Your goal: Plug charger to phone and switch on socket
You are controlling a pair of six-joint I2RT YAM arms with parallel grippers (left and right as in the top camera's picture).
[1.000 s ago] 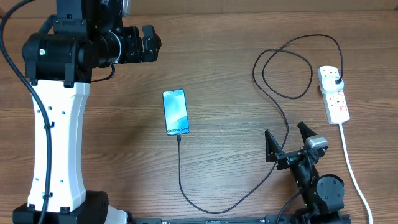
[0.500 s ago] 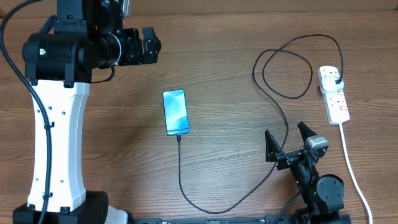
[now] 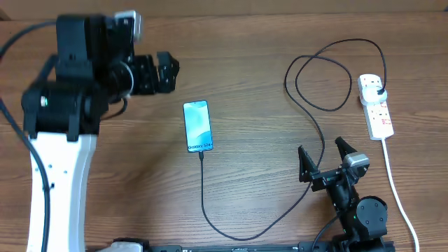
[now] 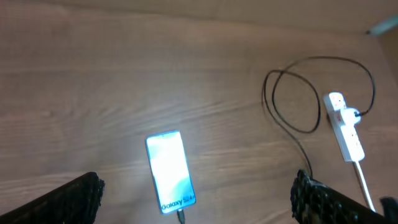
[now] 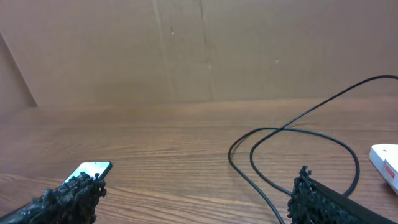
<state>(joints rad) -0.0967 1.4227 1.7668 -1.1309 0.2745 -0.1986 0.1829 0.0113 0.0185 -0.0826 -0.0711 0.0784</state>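
The phone lies flat mid-table, screen lit light blue, with the "Galaxy S24" text at its near end. It also shows in the left wrist view and the right wrist view. The charger cable has its tip in the phone's near end, loops right, and its white plug sits in the white socket strip, which also shows in the left wrist view. My left gripper is open, raised behind and left of the phone. My right gripper is open and empty beside the cable.
The socket's thick white cord runs down the right side to the front edge. The cable loops lie at the back right. A brown wall stands behind the table.
The left arm has shifted and tilted, its body now lower and further left in the overhead view. The phone, cable, socket and right arm have not moved.
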